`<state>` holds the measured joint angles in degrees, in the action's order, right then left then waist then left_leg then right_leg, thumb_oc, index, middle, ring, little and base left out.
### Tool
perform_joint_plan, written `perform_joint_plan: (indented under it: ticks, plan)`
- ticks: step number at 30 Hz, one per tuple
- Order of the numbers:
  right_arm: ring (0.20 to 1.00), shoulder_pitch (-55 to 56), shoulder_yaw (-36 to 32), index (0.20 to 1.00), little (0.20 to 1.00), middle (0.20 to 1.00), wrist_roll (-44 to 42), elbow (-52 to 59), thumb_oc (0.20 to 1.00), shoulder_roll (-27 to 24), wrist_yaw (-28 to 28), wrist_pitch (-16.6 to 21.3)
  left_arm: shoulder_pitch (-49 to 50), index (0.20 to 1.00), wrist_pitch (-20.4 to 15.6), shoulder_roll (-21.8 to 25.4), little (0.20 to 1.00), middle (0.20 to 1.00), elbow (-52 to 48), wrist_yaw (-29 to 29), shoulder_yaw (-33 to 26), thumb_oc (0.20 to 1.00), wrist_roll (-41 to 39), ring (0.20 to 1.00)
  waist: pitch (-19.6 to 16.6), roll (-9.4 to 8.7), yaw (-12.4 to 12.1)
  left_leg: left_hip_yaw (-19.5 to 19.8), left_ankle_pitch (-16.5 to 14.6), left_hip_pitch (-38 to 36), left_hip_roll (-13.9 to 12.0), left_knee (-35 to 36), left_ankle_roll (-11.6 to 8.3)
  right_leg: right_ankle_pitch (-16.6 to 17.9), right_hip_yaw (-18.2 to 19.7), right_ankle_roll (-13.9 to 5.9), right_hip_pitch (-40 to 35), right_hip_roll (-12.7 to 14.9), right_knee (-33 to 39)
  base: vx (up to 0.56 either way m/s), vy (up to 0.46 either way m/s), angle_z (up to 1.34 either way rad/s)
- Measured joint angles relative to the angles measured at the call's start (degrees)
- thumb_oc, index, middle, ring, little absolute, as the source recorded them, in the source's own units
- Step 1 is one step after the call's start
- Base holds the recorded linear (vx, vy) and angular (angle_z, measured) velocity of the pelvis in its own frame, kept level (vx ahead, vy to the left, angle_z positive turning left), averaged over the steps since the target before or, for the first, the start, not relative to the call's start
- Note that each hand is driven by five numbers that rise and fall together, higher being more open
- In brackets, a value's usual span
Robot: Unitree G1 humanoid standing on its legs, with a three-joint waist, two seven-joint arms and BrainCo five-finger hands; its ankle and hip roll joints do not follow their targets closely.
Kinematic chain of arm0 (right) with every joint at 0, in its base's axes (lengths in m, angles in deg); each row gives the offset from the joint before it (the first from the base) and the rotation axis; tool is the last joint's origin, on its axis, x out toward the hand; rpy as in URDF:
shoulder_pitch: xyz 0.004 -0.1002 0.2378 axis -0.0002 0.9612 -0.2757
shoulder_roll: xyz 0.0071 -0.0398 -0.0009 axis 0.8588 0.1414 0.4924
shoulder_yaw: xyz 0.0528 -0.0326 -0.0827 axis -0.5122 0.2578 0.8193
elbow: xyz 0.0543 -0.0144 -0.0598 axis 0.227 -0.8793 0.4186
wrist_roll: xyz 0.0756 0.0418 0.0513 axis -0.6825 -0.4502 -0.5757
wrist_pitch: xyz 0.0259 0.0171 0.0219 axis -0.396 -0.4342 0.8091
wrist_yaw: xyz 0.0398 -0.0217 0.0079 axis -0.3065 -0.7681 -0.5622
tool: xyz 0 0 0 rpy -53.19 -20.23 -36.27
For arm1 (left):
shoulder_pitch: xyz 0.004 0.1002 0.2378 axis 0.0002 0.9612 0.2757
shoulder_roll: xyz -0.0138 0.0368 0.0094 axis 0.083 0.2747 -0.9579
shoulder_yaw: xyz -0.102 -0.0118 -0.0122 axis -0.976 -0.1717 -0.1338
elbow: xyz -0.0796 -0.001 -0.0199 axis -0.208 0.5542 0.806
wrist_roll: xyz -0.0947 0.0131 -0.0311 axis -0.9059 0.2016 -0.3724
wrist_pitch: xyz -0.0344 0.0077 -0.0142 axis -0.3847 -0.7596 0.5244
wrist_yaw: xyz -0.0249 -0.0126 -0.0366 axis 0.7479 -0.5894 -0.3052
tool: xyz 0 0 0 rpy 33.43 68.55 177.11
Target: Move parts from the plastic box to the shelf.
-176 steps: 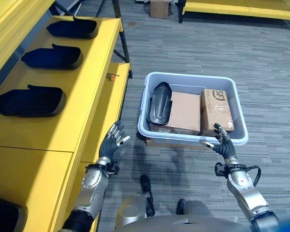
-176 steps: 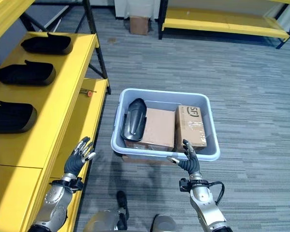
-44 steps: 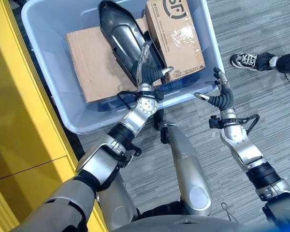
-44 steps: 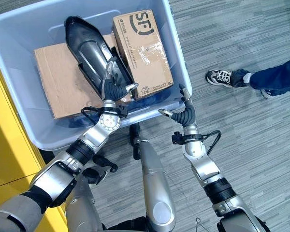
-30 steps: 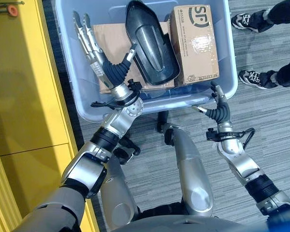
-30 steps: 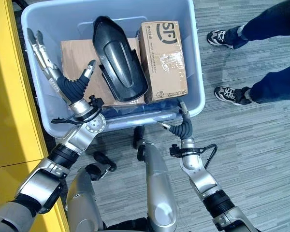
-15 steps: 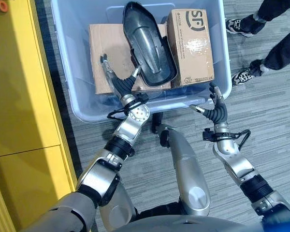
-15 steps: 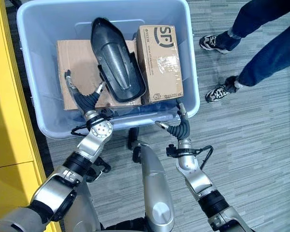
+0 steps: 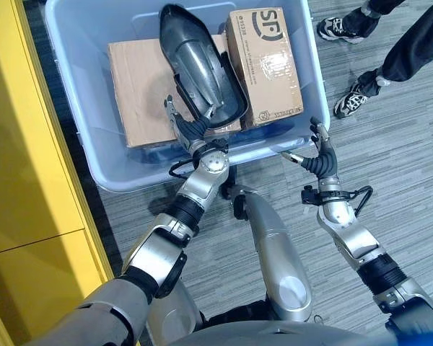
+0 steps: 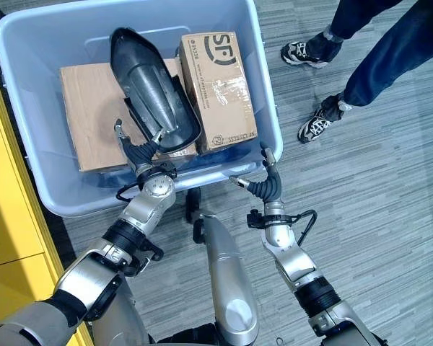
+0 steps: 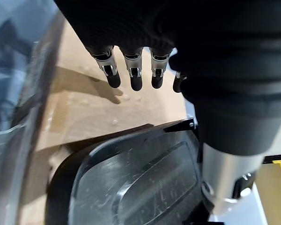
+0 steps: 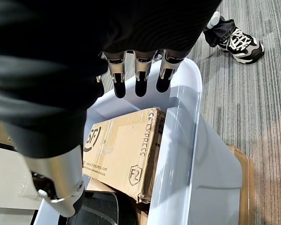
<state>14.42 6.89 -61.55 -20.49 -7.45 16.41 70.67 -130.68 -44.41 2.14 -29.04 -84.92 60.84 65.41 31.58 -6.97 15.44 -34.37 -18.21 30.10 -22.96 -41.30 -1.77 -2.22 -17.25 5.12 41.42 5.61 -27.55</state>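
**Left robot hand at the black part, inside the box**

I am looking down into one pale blue plastic box [image 9: 101,169] standing on a brown cardboard box on the grey floor. I count three things in it: one black moulded part [image 9: 198,68], one flat brown cardboard box [image 9: 141,86] beneath it, and one smaller taped carton [image 9: 263,65] lying along the side nearer my right arm. The black part lies tilted, resting across the flat cardboard and touching the edge of the taped carton.

My left robot hand [image 9: 187,128] reaches over the near wall of the plastic box and sits at the near end of the black part. In its wrist view the fingers [image 11: 132,72] hang straight and relaxed above the cardboard, just beside the part's rim [image 11: 131,168], with nothing gripped between them. I cannot tell whether the thumb touches the part.

My right robot hand [image 10: 263,184] hovers just outside the near right corner of the plastic box, fingers straight and spread, holding nothing. Its wrist view looks past the fingertips [image 12: 139,75] onto the taped carton and the box wall.

The yellow shelf [image 9: 22,144] runs along my left side, near the plastic box. A person's two legs in dark trousers and trainers [image 10: 314,126] stand on the floor beyond the box, to my right.
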Motion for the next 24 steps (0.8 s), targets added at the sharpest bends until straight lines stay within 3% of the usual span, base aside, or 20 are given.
perform_joint_plan:
  ticks: [3,9,11,24]
  plan:
    - [1.000,-0.9,0.0,1.000,1.000,1.000,-0.7,-0.1,1.000,0.0,0.0,-0.2,-0.9,1.000,0.0,-1.3,1.000,1.000,1.4,0.9,-0.6,1.000,-6.7,1.000,0.0,0.00,0.1,0.0,0.0,0.0,0.0,0.0,-0.03,0.0,0.0,0.01,0.0,-0.1,0.1,0.00,0.000,0.00]
    - [1.000,-2.0,0.1,1.000,1.000,1.000,-1.2,-0.1,1.000,0.0,0.0,-0.7,-1.4,1.000,-0.1,-1.4,1.000,1.000,1.5,0.7,-0.5,1.000,-9.2,1.000,0.0,-0.01,0.2,-0.2,-0.1,-0.1,-0.1,0.1,-0.10,0.0,0.2,0.06,0.0,-0.2,0.1,0.00,0.000,-0.01]
    - [1.000,-2.0,0.1,1.000,1.000,1.000,-1.6,-0.7,1.000,-0.1,0.1,-0.8,-3.2,1.000,-1.9,-1.5,1.000,1.000,3.3,-0.1,-1.2,1.000,-13.2,1.000,0.0,-0.06,0.1,-0.5,-0.1,-0.3,-0.1,0.0,-0.11,0.1,0.5,0.01,0.0,-0.2,0.1,0.01,-0.013,-0.05]
    - [1.000,-3.9,0.2,1.000,1.000,1.000,-2.2,-0.9,1.000,-1.2,0.1,-1.0,-7.0,1.000,3.6,0.9,1.000,1.000,9.1,1.1,-1.0,1.000,-10.3,1.000,-0.2,-0.36,0.7,-2.6,-0.4,-1.1,-0.4,-0.5,0.04,0.7,2.3,-0.96,1.1,-0.7,0.2,0.02,-0.002,-0.07]
